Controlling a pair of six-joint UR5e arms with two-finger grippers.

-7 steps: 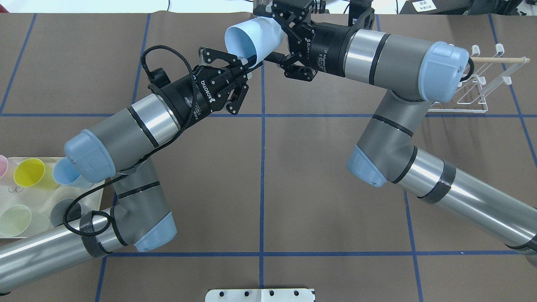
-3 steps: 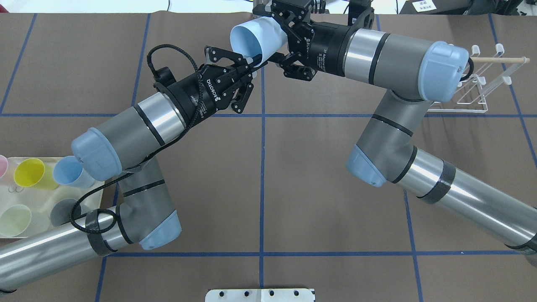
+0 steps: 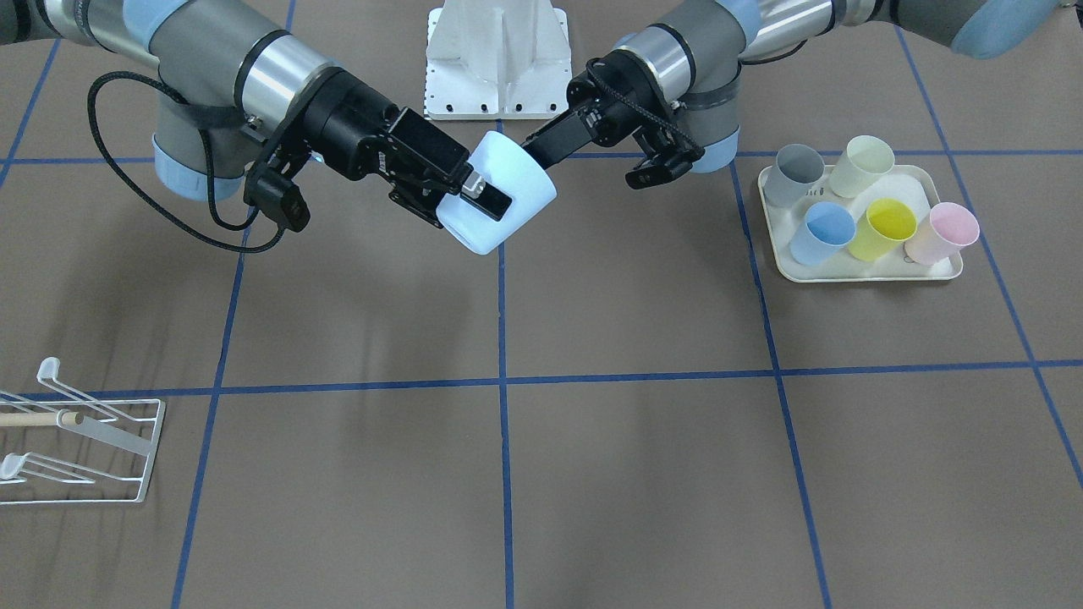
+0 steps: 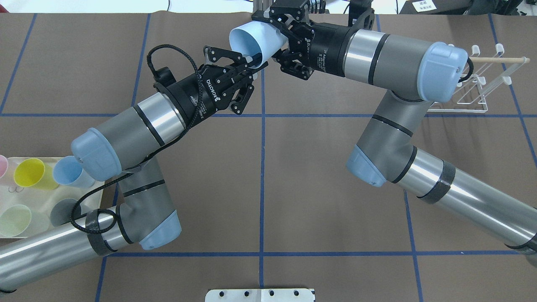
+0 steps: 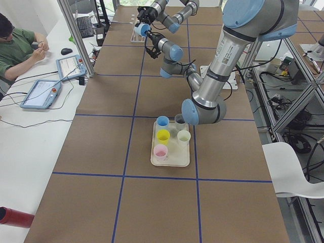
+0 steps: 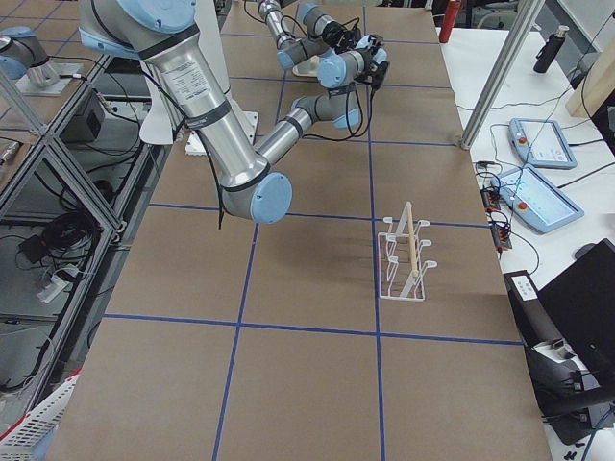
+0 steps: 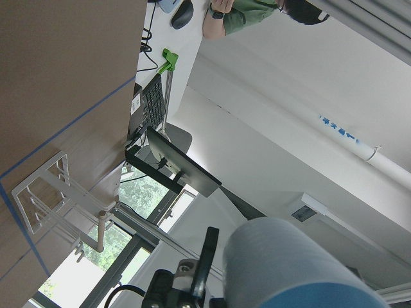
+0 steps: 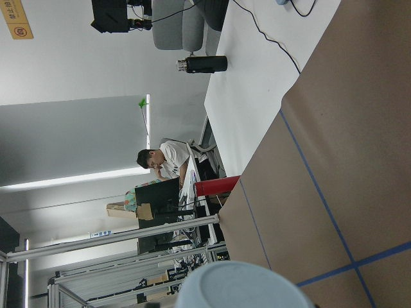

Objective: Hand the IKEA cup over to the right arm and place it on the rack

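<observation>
Mid hand-over: the left arm grips the one pale blue cup above the table as the right starts to close on it.
On the brown table (image 4: 335, 188), the left arm (image 4: 126, 134) and right arm (image 4: 402, 54) meet in the air over its middle. A cream tray (image 3: 854, 275) with five other cups sits near the left end on the robot's side, and the white rack (image 4: 478, 90) stands empty toward the far right corner, well apart from the cup. The IKEA cup (image 4: 256, 40) lies on its side between the arms. The right gripper (image 4: 272, 40) is only starting to close around its body near the base, while the left gripper (image 4: 251, 63) pinches the rim. The pickup looks done and the transfer half made. The left's release, the carry and hanging the cup on the rack remain.
</observation>
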